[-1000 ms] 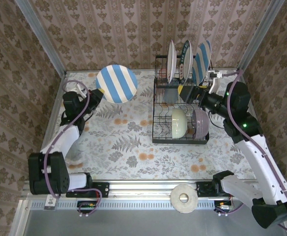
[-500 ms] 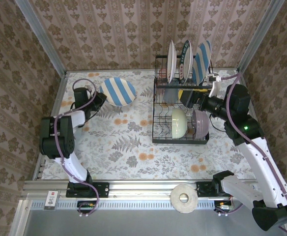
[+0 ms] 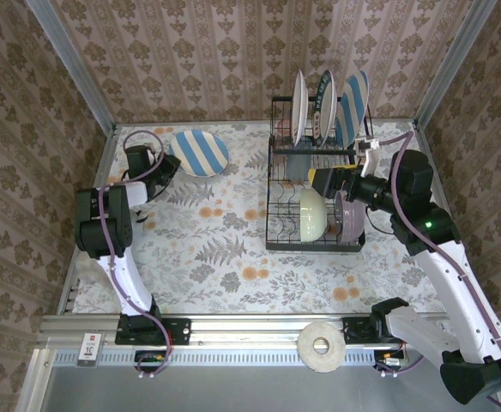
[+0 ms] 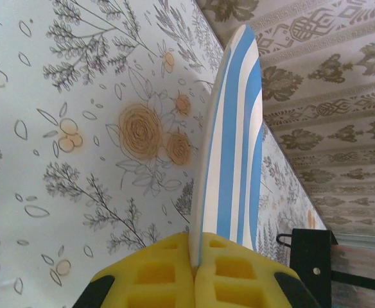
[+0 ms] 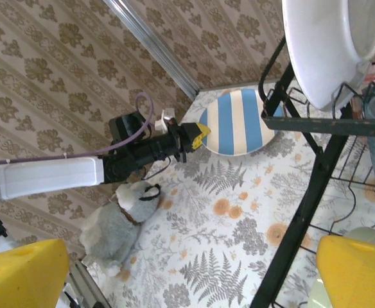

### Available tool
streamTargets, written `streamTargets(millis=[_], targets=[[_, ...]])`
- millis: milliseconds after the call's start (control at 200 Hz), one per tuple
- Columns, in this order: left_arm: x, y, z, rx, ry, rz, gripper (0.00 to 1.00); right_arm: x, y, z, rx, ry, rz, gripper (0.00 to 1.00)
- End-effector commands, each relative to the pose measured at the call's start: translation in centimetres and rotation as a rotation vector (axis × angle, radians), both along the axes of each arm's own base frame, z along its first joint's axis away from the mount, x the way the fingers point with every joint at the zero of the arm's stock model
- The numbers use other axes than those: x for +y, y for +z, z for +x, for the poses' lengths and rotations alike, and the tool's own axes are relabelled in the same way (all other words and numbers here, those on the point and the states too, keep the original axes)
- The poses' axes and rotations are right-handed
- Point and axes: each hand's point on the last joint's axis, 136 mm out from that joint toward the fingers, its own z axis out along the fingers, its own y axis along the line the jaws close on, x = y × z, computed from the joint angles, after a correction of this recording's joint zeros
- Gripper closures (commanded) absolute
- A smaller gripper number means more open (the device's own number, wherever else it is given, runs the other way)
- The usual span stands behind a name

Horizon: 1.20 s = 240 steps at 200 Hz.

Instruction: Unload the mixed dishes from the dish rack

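The dish rack (image 3: pixel 272 206), black wire in two tiers, stands on the right half of the floral table (image 3: pixel 225 257), its back against the far wall. In the right wrist view one of its posts (image 5: pixel 309 199) crosses the frame.

The right gripper (image 3: pixel 335 184) hovers high over the rack, above the bowls. Its yellow fingers are spread wide with nothing between them (image 5: pixel 189 273). The cream-green bowl (image 3: pixel 313 213) lies on its side next to the lilac one.

On the upper shelf three plates stand on edge: a white plate (image 3: pixel 299 107), a dark-rimmed plate (image 3: pixel 323 105) and the racked striped plate (image 3: pixel 352 107). The white plate (image 5: pixel 329 45) hangs over the right wrist camera.

Well apart from the rack, at the table's far left, the left gripper (image 3: pixel 163 168) is clamped on the rim of the held striped plate (image 3: pixel 199 153). The plate is tilted, low over the table. The left wrist camera sees it edge-on (image 4: pixel 235 141), pinched between the yellow pads (image 4: pixel 196 266). Whether its far edge touches the table I cannot tell.

A stuffed toy dog (image 5: pixel 120 221) lies near the left arm. A roll of tape (image 3: pixel 321 347) rests on the front rail. A small tag (image 3: pixel 90 348) on that rail is too small to read. No other writing is legible.
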Motion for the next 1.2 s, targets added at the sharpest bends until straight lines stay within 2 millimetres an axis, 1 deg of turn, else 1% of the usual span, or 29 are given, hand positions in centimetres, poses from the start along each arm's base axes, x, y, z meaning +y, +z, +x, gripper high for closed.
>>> streamTargets(millis=[0, 205, 335, 435, 600, 710, 840, 965, 1070, 1195], targets=[[0.3, 1.1, 1.3, -0.055, -0.020, 0.012, 1.00, -0.3, -1.7, -0.8, 0.039, 0.008, -0.043, 0.00], [0.7, 0.1, 2.0, -0.036, -0.013, 0.021, 1.00, -0.3, -2.6, -1.1, 0.065, 0.007, -0.065, 0.00], [0.9, -0.6, 2.2, -0.026, -0.012, 0.011, 1.00, -1.0, -3.1, -1.0, 0.065, -0.038, -0.097, 0.00], [1.1, -0.7, 2.2, -0.024, -0.011, 0.013, 0.93, -1.1, -3.4, -1.1, 0.073, -0.038, -0.107, 0.00], [1.4, -1.1, 2.3, -0.013, -0.009, 0.018, 0.78, -1.0, -3.9, -1.2, 0.082, -0.034, -0.113, 0.00], [1.8, -1.1, 2.3, -0.011, -0.001, 0.017, 0.69, -1.1, -4.3, -1.0, 0.091, -0.046, -0.117, 0.00], [2.4, -0.9, 2.3, -0.007, 0.009, 0.024, 0.58, -1.3, -4.2, -1.0, 0.081, -0.057, -0.120, 0.00], [3.1, -0.5, 2.1, -0.003, 0.022, 0.040, 0.48, -1.5, -4.2, -1.0, 0.079, -0.067, -0.125, 0.00], [3.8, -0.1, 1.9, -0.001, 0.034, 0.051, 0.41, -1.5, -4.3, -0.9, 0.082, -0.073, -0.129, 0.00], [5.6, 0.2, 1.4, 0.012, 0.082, 0.041, 0.35, -1.8, -4.3, -0.8, 0.080, -0.083, -0.137, 0.00]])
